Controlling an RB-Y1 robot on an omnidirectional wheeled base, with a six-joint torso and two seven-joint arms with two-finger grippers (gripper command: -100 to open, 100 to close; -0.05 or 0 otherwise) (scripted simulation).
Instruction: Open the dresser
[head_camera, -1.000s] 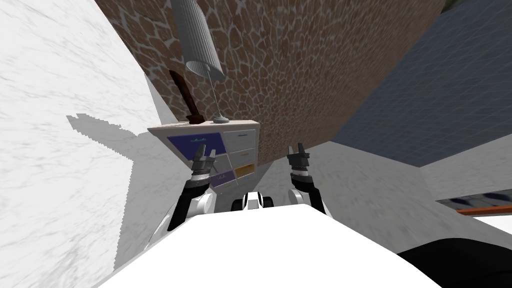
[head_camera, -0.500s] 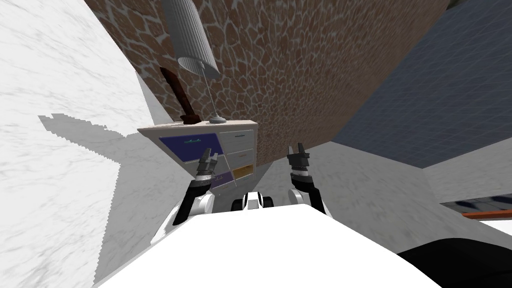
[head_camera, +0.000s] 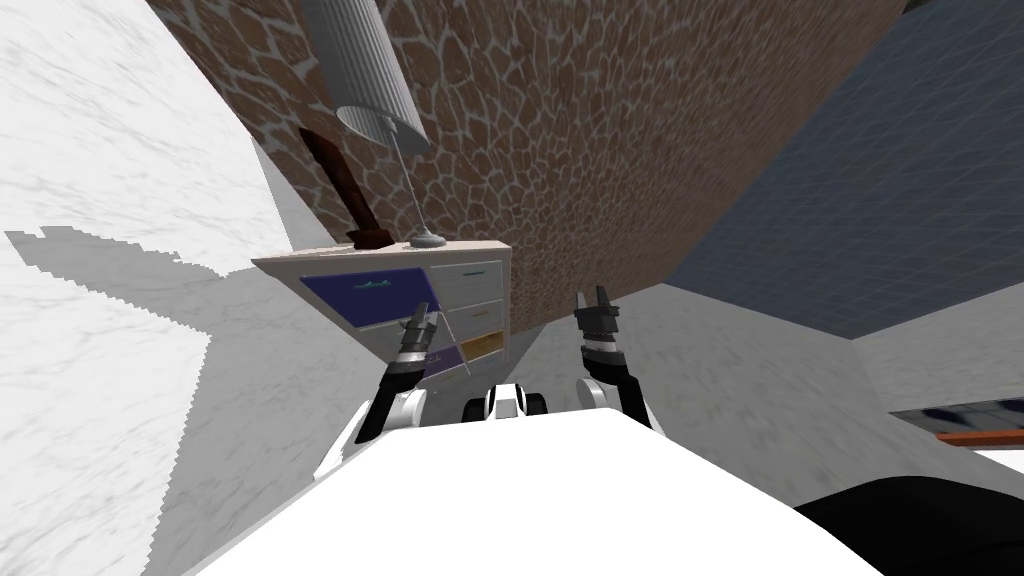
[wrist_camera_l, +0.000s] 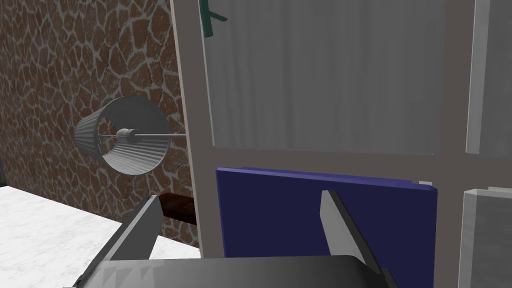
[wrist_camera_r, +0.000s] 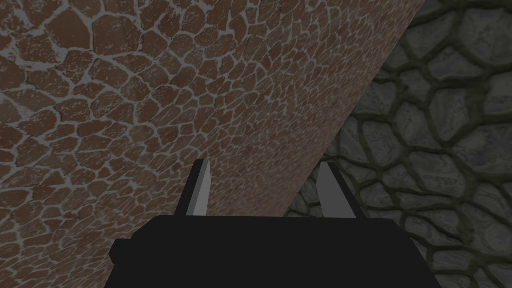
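Two left fingers (wrist_camera_l: 143, 229) spread wide before dresser (wrist_camera_l: 330, 75).

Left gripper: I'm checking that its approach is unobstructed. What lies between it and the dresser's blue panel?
Nothing. In the left wrist view the stretch between the open left gripper and the blue panel of the dresser is bare.

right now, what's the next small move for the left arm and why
Probably slide the left end effector along the blue panel of the dresser toward its teal handle. The fingers stand open, aimed at bare panel and gripping nothing, and the head view shows the handle apart from them.
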